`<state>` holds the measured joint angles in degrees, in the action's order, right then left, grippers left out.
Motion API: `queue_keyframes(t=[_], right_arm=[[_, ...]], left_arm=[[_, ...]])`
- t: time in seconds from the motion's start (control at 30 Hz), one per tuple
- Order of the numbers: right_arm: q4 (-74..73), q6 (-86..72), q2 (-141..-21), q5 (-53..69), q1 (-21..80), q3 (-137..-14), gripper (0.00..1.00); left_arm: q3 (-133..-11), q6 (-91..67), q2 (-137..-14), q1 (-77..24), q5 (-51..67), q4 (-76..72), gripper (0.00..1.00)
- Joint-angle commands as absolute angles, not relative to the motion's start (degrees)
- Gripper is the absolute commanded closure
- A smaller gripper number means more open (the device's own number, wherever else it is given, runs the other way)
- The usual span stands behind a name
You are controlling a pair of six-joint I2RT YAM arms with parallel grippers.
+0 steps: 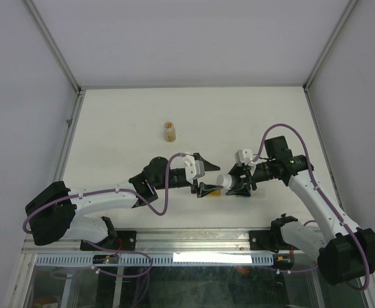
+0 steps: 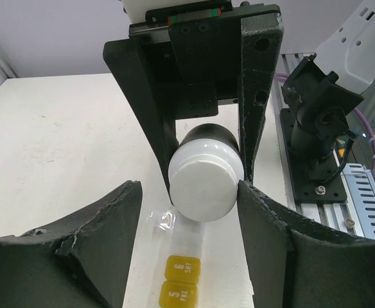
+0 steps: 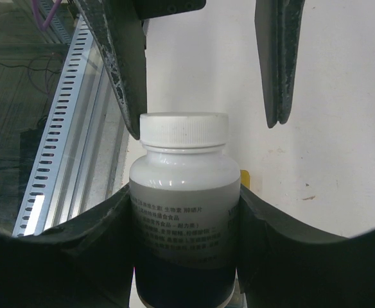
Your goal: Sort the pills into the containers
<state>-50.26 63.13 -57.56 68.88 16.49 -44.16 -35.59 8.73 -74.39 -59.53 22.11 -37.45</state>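
A white pill bottle (image 3: 184,192) with a white screw cap (image 2: 205,186) is held level above the table, and my right gripper (image 3: 185,199) is shut on its body. My left gripper (image 2: 189,189) faces it with its jaws either side of the cap. One finger (image 2: 264,224) touches the cap, the other finger (image 2: 110,224) stands a little apart from it. Below the cap lies the strip of containers (image 2: 180,266), its yellow boxes marked "6 SAT" and "5 FRI". In the top view the bottle (image 1: 218,180) hangs between the two grippers. The pills are hidden.
A small amber bottle (image 1: 169,131) stands upright farther back on the white table (image 1: 110,128). The table's near metal rail (image 1: 194,239) and the right arm's base (image 2: 316,122) lie on the near side of the grippers. Side walls enclose the table.
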Motion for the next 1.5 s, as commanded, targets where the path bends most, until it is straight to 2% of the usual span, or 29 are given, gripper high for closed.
queue_keyframes(t=[0.0,0.17,0.43,0.63,0.8,1.03,1.47], right_arm=[[-49.9,64.1,-57.4,71.4,16.9,-46.8,1.00],[-49.9,64.1,-57.5,71.3,16.9,-46.7,1.00],[-49.8,63.9,-57.7,71.1,16.9,-46.7,1.00],[-48.3,61.6,-58.2,69.7,16.9,-46.8,1.00],[-47.2,59.9,-59.0,68.9,16.8,-46.8,1.00],[-46.2,58.3,-60.2,68.0,16.8,-46.8,1.00],[-44.6,56.4,-61.5,66.7,16.4,-46.3,1.00]], left_arm=[[-38.6,8.1,-75.2,-58.8,24.5,-40.4,0.39],[-39.5,7.1,-76.3,-58.6,26.4,-39.9,0.44],[-40.0,1.0,-76.8,-58.2,26.8,-41.5,0.79],[-38.7,-17.9,-76.3,-58.3,19.3,-44.7,0.97],[-37.0,-32.8,-74.3,-60.0,7.7,-45.2,1.00],[-39.0,-40.0,-72.4,-62.2,-5.2,-38.0,1.00],[-39.7,-54.5,-69.4,-62.3,-10.6,-30.5,1.00]])
